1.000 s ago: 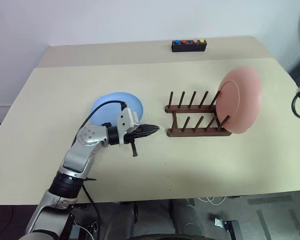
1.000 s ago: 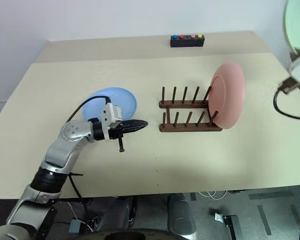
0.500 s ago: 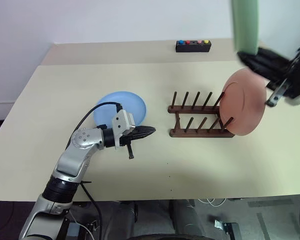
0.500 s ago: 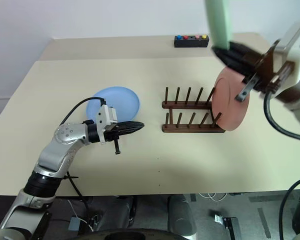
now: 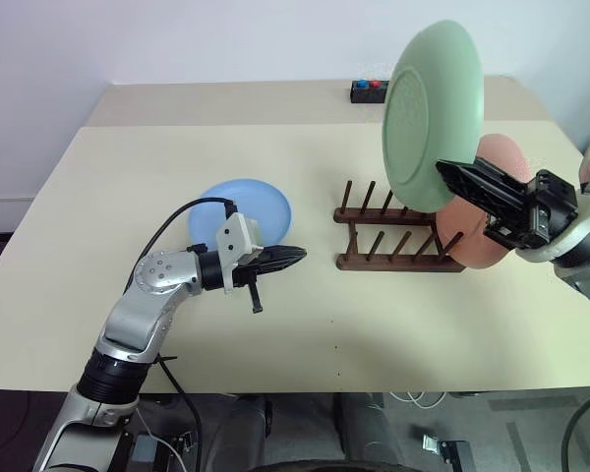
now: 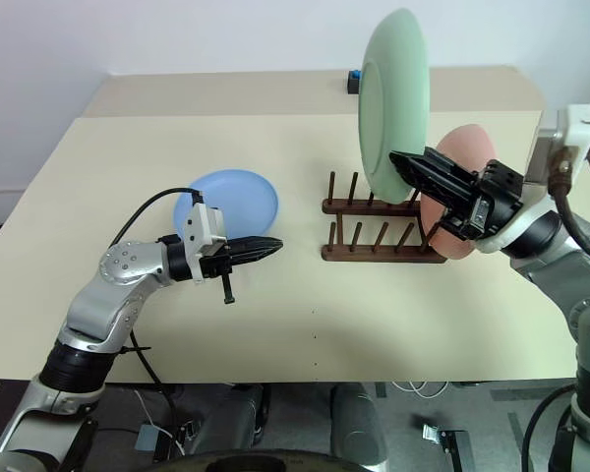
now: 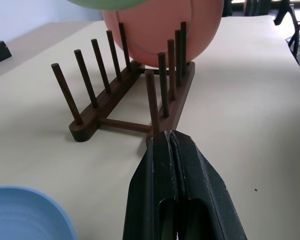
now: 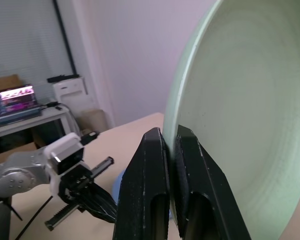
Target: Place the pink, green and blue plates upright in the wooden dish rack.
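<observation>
1. Pale mint green round plastic plate (image 5: 433,113) held upright in the air above the small dark brown wooden peg rack (image 5: 393,241), its lower rim pinched by the right gripper (image 6: 405,164).
2. Salmon pink plate (image 5: 487,231) stands upright in the rack's right end.
3. Light blue plate (image 5: 246,206) lies flat on the beige table (image 5: 374,324), left of the rack.
4. Left gripper (image 5: 293,257) clenched, empty, just beside the blue plate, pointing toward the rack.
</observation>
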{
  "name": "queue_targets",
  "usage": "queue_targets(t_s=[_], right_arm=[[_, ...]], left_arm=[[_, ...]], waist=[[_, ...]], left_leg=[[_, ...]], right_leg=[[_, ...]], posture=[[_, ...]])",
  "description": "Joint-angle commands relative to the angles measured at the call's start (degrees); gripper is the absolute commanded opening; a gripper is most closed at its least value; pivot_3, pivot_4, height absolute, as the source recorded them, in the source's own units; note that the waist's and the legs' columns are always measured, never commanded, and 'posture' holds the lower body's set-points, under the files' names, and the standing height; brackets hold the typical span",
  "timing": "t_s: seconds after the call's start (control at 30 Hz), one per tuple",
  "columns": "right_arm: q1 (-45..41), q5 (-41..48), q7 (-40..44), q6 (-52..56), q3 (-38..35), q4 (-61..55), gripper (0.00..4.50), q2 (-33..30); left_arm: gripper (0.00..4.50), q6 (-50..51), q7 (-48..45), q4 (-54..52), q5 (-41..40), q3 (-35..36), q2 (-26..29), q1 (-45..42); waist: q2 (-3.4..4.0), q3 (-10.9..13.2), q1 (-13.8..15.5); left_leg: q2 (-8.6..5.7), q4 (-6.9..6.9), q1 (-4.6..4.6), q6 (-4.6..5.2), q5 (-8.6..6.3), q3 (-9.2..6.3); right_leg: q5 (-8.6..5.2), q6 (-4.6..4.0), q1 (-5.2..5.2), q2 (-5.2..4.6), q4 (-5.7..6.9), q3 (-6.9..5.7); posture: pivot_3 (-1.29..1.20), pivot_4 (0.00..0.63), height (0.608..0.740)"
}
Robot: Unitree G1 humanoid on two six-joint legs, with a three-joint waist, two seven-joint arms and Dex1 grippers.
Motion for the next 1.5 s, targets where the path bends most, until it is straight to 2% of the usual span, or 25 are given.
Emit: queue_targets(t_s=[0.03,0.6,1.5], right_arm=[[-0.22,0.23,-0.88,-0.1,-1.94,0.07,0.05,0.92],[0.88,-5.7,0.7,-0.15,-1.61,4.82,0.05,3.09],[4.99,-6.25,1.1,2.9,-1.71,3.22,0.05,4.26]], left_arm=[[0.0,-0.03,-0.06,-1.89,-0.8,0.25,0.3,0.09],[0.0,0.12,-0.06,-1.74,-0.43,-0.49,0.13,-0.17],[0.0,-0.17,-0.11,-1.69,-0.22,-0.5,0.2,-0.18]], waist=[[0.0,0.0,-0.05],[0.0,0.0,-0.03],[0.0,0.0,-0.04]], left_leg=[[0.0,0.0,0.0,0.0,0.0,0.0],[0.0,-0.01,0.0,0.0,0.0,0.01],[0.0,-0.01,0.0,0.0,0.0,0.01]], right_leg=[[0.0,0.0,0.0,0.0,0.0,0.0],[0.0,0.0,-0.02,0.0,0.0,0.0],[0.0,0.0,-0.01,0.0,-0.01,0.0]], posture=[[0.0,0.15,0.74],[0.0,0.15,0.74],[0.0,0.15,0.74]])
